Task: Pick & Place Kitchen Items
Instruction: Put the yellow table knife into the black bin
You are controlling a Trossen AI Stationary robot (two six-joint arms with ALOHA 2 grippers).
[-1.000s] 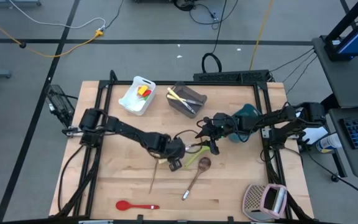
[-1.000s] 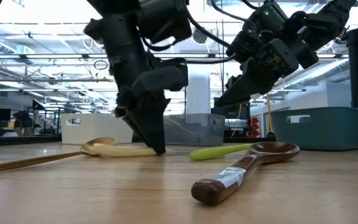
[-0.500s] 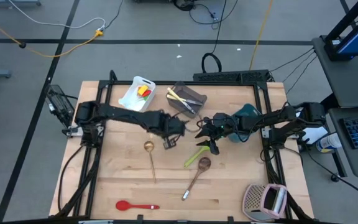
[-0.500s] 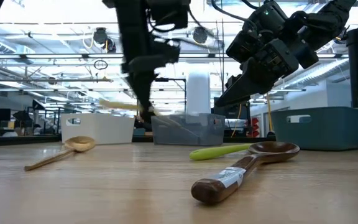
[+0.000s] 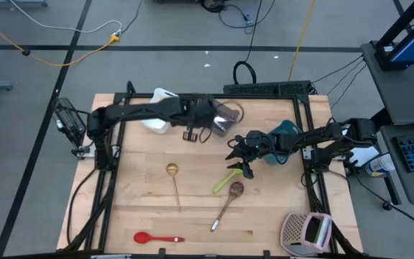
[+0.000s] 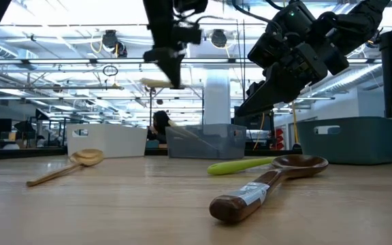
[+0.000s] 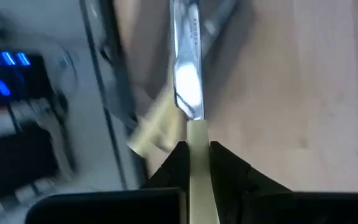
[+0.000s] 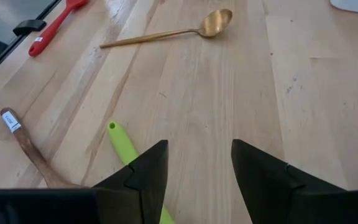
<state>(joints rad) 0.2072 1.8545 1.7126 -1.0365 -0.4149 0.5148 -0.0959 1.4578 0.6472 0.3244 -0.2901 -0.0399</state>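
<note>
My left gripper (image 5: 191, 134) hangs high above the table beside the grey tub (image 5: 221, 115), shut on a cream-handled knife (image 7: 188, 87). My right gripper (image 5: 240, 165) hovers open above the lime spoon (image 5: 225, 181); the spoon's handle end (image 8: 122, 142) shows just ahead of its left finger. The lime spoon lies flat, its bowl end under my right gripper. The gold ladle (image 5: 172, 180) and the red spoon (image 5: 157, 237) also lie flat on the wood. More cream-handled knives rest in the grey tub. My left gripper pinches the knife's cream handle (image 7: 196, 134) between its two fingers, which come from above, point down and lie across it. The steel blade (image 7: 186, 56) sticks out past the fingers. The knife is lifted clear and sits about level (image 6: 156, 82).
The white tub (image 5: 157, 111) holds red and yellow items at the far left. The teal tub (image 5: 287, 133) sits under the right arm. The perforated grater with the pink side (image 5: 306, 230) stands at the near right corner. Bare wood lies between the ladle and the table's left edge.
My left gripper has risen from the table near the lime spoon with the knife and swung toward the far edge, up to the grey tub. The knife is lifted clear now. The gold ladle has shifted a little on the table. My right gripper has kept still.
</note>
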